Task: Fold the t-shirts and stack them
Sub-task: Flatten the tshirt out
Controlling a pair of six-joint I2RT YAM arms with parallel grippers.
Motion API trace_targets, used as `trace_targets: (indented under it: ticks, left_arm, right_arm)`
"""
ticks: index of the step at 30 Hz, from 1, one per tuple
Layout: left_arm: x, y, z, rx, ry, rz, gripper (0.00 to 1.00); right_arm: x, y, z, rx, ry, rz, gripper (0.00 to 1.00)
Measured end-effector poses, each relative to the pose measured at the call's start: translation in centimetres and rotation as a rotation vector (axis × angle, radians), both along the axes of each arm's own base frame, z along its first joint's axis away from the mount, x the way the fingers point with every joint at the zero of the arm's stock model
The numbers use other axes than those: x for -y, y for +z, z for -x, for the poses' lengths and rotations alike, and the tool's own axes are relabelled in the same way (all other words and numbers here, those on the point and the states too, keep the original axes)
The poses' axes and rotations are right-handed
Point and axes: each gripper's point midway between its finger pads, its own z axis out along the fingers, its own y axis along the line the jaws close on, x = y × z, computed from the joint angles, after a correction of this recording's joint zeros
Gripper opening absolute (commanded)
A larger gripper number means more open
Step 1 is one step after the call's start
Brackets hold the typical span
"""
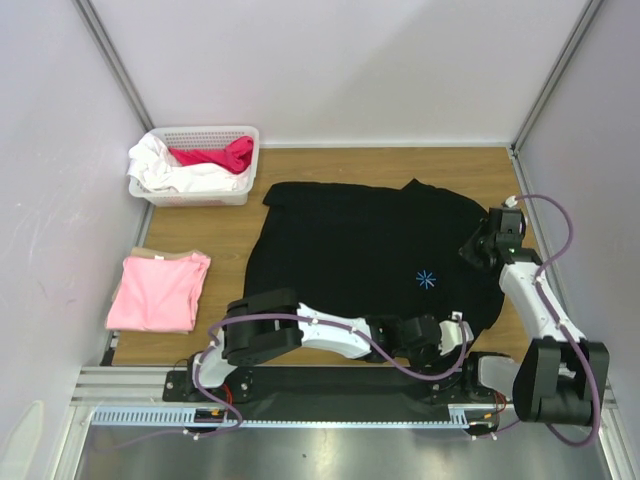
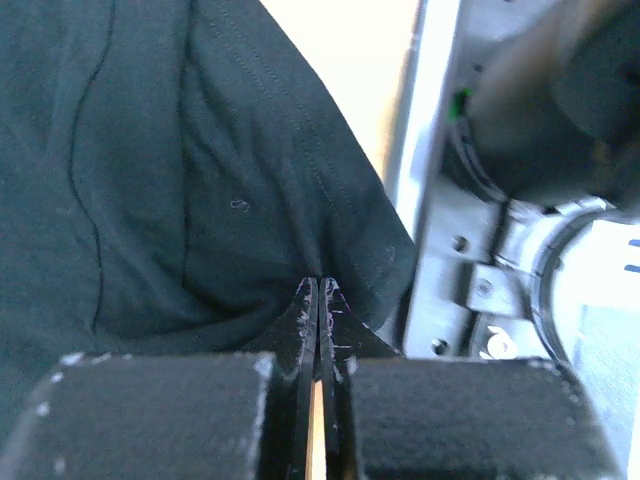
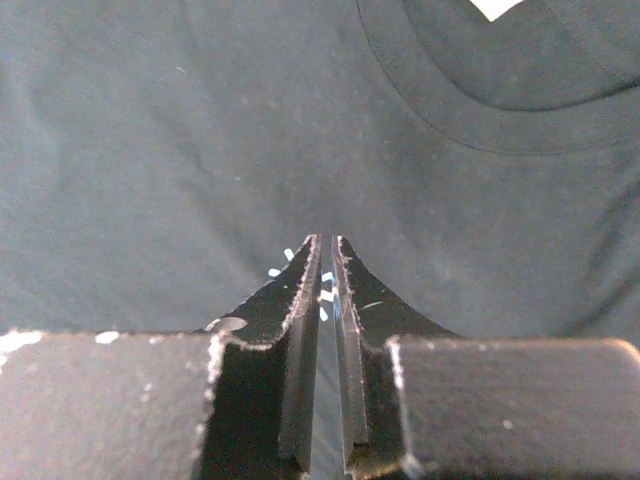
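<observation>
The big black t-shirt (image 1: 360, 240) lies spread front-up across the middle of the table (image 1: 225, 215), collar toward the right wall, its little pale-blue starburst (image 1: 427, 278) showing on the chest. The left pincer (image 2: 320, 290) is down at the near sleeve on the right side, tips pressed tight together with the black cloth puckering in around them, so it's nipped onto that edge. The right pincer (image 3: 327, 245) sits over the shirt's upper chest by the collar, its fingers nearly together with only a slim slit between them (whether any cloth is caught in there, I can't tell). The pink t-shirt (image 1: 158, 290) rests folded near the table's left edge, well apart from the black one. A white basket (image 1: 200, 131) of white and red laundry stands in the far left corner.
</observation>
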Motion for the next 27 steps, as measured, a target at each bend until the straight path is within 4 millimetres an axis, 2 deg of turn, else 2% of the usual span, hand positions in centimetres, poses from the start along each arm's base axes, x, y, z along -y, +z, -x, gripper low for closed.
trace_targets:
  ticks: [6,18,27]
  left_arm:
    - [-0.3,0.0,1.3,-0.026,-0.075,0.002,0.0]
    - [-0.3,0.0,1.9,-0.036,-0.117,0.003,0.0]
    - [-0.4,0.0,1.9,-0.037,-0.117,0.004,0.0]
  right_arm:
    - [-0.6,-4.3,-0.3,-0.095,0.015,-0.035,0.13]
    - [-1.1,-9.4,-0.9,-0.197,0.028,-0.048,0.1]
    - [-1.4,-9.6,-3.2,-0.162,0.031,-0.061,0.09]
